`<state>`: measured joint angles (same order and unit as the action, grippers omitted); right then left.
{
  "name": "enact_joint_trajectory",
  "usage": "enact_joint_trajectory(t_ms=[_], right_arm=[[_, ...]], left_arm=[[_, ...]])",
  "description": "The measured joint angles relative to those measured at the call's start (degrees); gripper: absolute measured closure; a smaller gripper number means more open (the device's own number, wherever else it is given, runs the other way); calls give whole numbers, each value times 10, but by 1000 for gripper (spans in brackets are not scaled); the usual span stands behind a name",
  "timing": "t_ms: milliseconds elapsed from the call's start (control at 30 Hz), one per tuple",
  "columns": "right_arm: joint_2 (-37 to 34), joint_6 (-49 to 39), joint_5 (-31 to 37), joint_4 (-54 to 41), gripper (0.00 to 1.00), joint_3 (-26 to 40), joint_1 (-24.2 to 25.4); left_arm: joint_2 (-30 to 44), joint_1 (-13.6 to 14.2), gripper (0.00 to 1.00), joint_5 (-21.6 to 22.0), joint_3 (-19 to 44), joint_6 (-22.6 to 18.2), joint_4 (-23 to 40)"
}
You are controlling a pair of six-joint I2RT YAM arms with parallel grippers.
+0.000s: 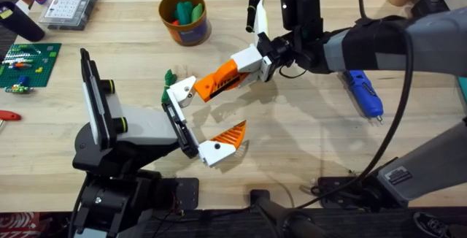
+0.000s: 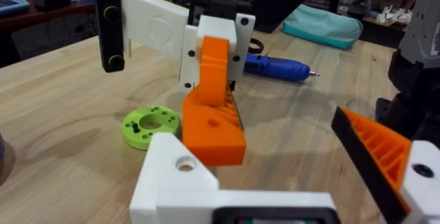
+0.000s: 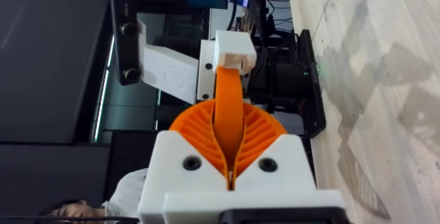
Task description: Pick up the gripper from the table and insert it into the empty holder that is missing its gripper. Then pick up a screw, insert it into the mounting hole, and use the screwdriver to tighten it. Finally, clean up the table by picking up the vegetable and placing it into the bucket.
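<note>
At frame centre, your right gripper (image 1: pixel 257 64), jaws clamped on the gripper (image 1: pixel 219 80), noses its base toward the holder (image 1: pixel 177 117); the left arm's jaws are the wide-open holder itself; next, seat it squarely.

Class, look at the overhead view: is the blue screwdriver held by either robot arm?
No. The screwdriver lies on the table, clear of both arms.
</note>
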<state>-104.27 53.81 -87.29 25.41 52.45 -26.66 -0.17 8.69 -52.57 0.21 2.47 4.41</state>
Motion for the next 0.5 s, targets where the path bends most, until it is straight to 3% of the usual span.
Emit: enact_joint_trajectory(t_ms=[500], right_arm=[[0,2,1,-13,982,0,0]], left_arm=[[2,0,12,1,1,1,0]])
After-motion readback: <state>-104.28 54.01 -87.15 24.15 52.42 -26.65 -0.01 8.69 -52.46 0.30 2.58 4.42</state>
